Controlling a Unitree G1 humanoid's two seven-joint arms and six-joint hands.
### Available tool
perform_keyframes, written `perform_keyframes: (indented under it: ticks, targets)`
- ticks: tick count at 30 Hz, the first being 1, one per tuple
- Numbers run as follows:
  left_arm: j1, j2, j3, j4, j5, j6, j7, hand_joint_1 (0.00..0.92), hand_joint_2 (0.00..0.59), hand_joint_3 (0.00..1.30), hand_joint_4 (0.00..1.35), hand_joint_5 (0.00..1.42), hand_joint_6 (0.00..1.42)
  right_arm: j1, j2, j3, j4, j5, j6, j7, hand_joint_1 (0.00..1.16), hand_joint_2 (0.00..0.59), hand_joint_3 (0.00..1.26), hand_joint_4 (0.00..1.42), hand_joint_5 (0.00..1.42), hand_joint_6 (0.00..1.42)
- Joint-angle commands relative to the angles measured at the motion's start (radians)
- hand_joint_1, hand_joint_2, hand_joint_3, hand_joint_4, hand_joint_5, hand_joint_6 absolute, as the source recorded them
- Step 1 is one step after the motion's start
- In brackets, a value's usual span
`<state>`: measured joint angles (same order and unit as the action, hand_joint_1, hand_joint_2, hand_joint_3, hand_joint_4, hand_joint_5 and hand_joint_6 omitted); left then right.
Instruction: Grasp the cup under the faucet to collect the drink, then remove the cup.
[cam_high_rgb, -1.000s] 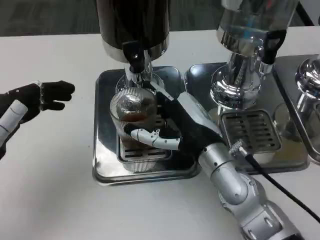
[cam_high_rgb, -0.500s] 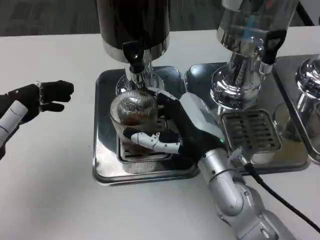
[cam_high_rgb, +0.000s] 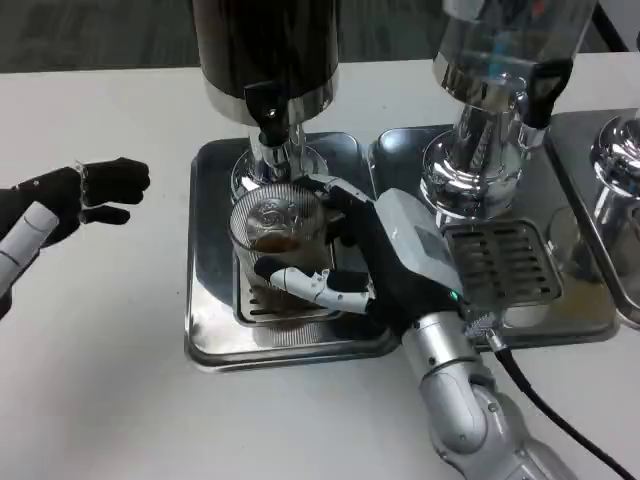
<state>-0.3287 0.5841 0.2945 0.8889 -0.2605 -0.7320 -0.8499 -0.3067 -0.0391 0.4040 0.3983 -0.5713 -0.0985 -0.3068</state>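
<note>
R hand (cam_high_rgb: 385, 265) is wrapped round the cup (cam_high_rgb: 277, 245), fingers on its right wall and thumb across the front low down, so it's gripping. Cup sits on the grate of the left tray (cam_high_rgb: 210, 330), near the tray's middle, directly under the faucet (cam_high_rgb: 270, 125) of the dark dispenser (cam_high_rgb: 265, 50). Some brown drink in the bottom, level looks low, can't tell if it's flowing atm.

L hand (cam_high_rgb: 70, 195) hangs over the table (cam_high_rgb: 100, 400) well left of the tray, holds nothing, fingers loosely bent but apart, so open.

Step imo: gripping the cup to take it away from the spout. To do it well I'd keep the cup upright, no squeezing harder since it's a thin clear cup and prob flexes. When pulling out, I'd lift just enough to clear the grate, then draw toward the tray's front edge, staying low so the rim doesn't clip the faucet. Keep wrist level, liquid will slosh. Watch the cable (cam_high_rgb: 540, 400) trailing off the R forearm, it runs close to the right tray (cam_high_rgb: 400, 145).

Vs 1 s ago: R hand has shifted a bit to the right and back toward me, forearm steeper in frame. Cup moved w/ it, slightly right, looks more upright now. L hand basically unchanged. Grip tighter.
</note>
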Motion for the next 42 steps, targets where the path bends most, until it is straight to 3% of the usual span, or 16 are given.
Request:
perform_keyframes:
  ticks: [1, 22, 31, 42]
  targets:
    - [-0.011, 0.013, -0.01, 0.003, 0.011, -0.014, 0.0, 0.0, 0.144, 0.33, 0.28, 0.27, 0.33, 0.006, 0.008, -0.018, -0.037, 0.008, -0.039, -0.035, 0.6, 0.224, 0.41, 0.53, 0.55, 0.53]
    - [-0.038, 0.005, -0.041, 0.026, 0.016, -0.03, -0.003, 0.0, 0.144, 0.32, 0.28, 0.27, 0.33, 0.109, -0.032, -0.086, -0.213, -0.004, -0.002, -0.031, 0.62, 0.249, 0.45, 0.58, 0.59, 0.58]
    - [-0.036, 0.0, -0.055, 0.021, 0.027, -0.049, -0.008, 0.0, 0.145, 0.32, 0.27, 0.27, 0.33, 0.16, -0.063, -0.117, -0.299, -0.001, 0.033, -0.005, 0.61, 0.252, 0.46, 0.61, 0.65, 0.66]
    - [-0.025, -0.011, -0.071, -0.002, 0.033, -0.074, -0.019, 0.0, 0.145, 0.31, 0.27, 0.27, 0.34, 0.242, -0.07, -0.147, -0.427, 0.008, 0.077, 0.039, 0.61, 0.259, 0.48, 0.63, 0.67, 0.7]
